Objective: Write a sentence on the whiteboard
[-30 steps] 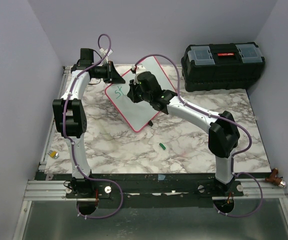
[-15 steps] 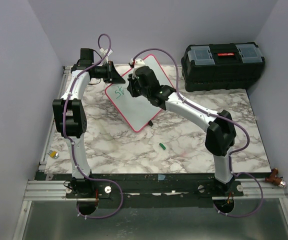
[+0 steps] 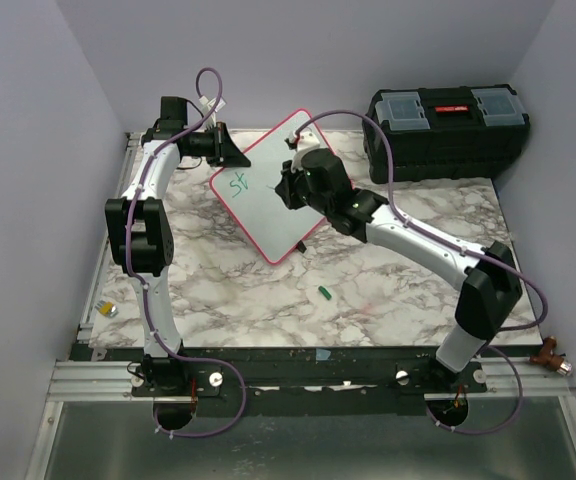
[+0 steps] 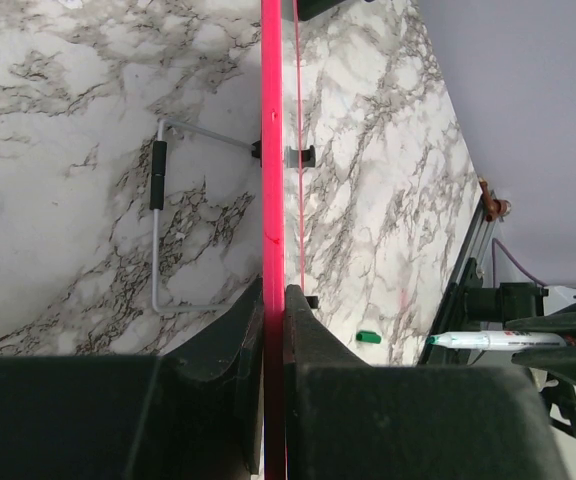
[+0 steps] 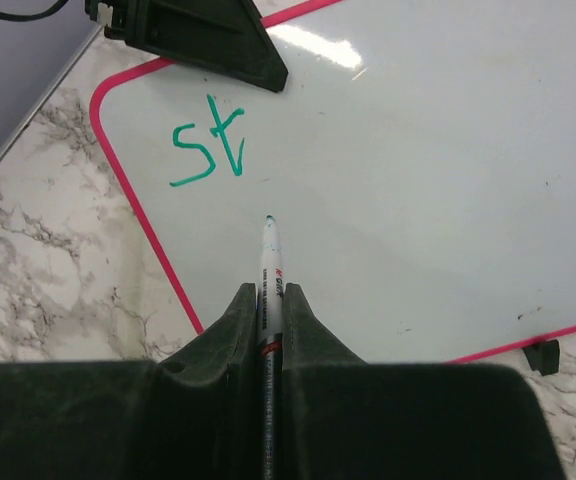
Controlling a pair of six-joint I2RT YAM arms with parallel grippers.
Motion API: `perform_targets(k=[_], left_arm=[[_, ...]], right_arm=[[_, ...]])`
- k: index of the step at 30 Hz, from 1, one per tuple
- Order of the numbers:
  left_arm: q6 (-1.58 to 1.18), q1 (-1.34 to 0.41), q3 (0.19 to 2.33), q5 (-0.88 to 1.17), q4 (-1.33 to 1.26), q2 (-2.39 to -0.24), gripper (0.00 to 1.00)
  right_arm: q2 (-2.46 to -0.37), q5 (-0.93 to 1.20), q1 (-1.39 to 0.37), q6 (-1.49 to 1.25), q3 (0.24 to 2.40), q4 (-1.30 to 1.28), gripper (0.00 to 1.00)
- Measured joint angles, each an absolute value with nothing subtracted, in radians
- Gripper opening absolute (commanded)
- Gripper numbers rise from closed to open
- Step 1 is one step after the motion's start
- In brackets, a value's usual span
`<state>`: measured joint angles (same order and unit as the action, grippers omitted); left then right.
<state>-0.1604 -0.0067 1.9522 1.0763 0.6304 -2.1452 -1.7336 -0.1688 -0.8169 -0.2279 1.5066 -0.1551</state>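
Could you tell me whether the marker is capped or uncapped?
Uncapped: the marker in the right gripper shows its bare tip, and a green cap lies on the table.

— Where does the overhead view sit?
— High behind my bases, looking down and forward over the whole marble table [image 3: 388,290]. Both my arms fit in it.
— And the wrist views?
— My left one sits close, sighting past my left fingers [image 4: 218,335] edge-on along the whiteboard [image 4: 271,150] toward the table's right side. My right one looks down the marker [image 5: 268,270] at the board's face, very near.
— What do they share?
— All three see the whiteboard. Left wrist and overhead both catch the green cap [image 4: 368,337].
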Motion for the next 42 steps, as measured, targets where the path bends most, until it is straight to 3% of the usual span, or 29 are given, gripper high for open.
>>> perform_targets(k=[15,31,42], left_arm=[[-0.146,-0.009,1.956,1.078,0.641,-2.143,0.0],[-0.109,-0.037,1.98,1.077,0.681,-2.143,0.0],[-0.101,-0.041,1.99,1.076,0.69,-2.143,0.0]], right_arm=[[-1.642,-0.178,-0.817,-0.243,1.35,-0.068,0.01],[-1.645,-0.131,-0.817,-0.232,1.354,0.009,0.01],[-1.779,-0.105,-0.817,-0.22,1.492,0.028,0.01]])
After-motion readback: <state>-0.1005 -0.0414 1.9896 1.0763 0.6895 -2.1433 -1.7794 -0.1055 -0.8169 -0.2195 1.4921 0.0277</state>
